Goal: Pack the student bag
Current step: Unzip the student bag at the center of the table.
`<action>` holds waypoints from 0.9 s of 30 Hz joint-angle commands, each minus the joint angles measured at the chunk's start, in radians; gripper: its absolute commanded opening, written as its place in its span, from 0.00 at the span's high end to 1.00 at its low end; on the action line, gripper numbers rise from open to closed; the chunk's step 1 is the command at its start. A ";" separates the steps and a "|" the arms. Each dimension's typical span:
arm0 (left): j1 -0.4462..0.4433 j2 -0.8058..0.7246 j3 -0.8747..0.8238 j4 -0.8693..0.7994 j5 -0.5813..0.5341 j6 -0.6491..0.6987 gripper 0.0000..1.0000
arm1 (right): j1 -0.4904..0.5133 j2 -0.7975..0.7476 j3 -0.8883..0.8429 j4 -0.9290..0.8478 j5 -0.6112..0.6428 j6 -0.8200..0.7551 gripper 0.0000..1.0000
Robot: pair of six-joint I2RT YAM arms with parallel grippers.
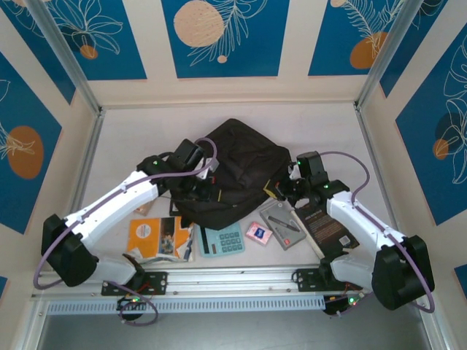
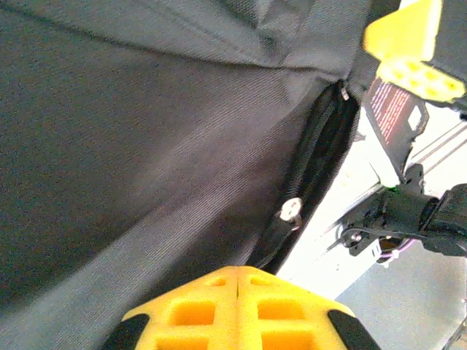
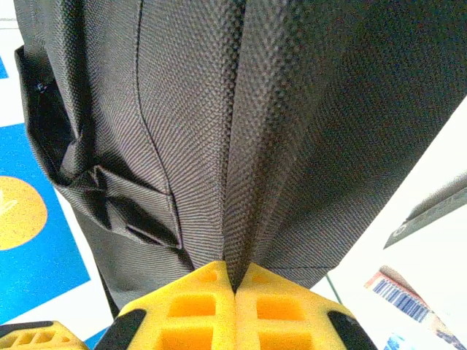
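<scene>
The student bag [image 1: 237,168], a big black fabric backpack, lies in the middle of the table. My right gripper [image 1: 283,188] is at its right edge, shut on a raised fold of the bag's fabric [image 3: 237,182] that runs in between the yellow fingertips [image 3: 211,288]. My left gripper [image 1: 206,191] is at the bag's lower left. Its yellow fingertips [image 2: 219,281] are pressed together with nothing seen between them, right against the fabric [image 2: 131,146] beside a zipper [image 2: 292,211].
In front of the bag lie an orange book [image 1: 157,237], a teal calculator [image 1: 221,239], a small pink item [image 1: 258,232], a grey case [image 1: 281,224] and a flat dark book [image 1: 325,226]. A metal rail [image 1: 233,278] runs along the near edge.
</scene>
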 commanded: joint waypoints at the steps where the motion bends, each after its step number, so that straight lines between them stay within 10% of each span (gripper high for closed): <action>1: 0.016 -0.042 -0.012 -0.056 -0.033 0.040 1.00 | -0.026 0.013 0.067 -0.078 0.062 -0.085 1.00; 9: 0.017 -0.042 -0.030 0.023 0.026 0.007 1.00 | -0.030 0.068 0.129 -0.116 0.051 -0.118 0.96; 15: 0.016 -0.012 -0.039 0.054 0.039 -0.005 1.00 | -0.025 0.059 0.160 -0.231 0.072 -0.112 0.40; 27: 0.002 0.020 -0.064 0.084 0.040 -0.023 1.00 | 0.110 0.065 0.190 -0.365 -0.044 0.000 0.32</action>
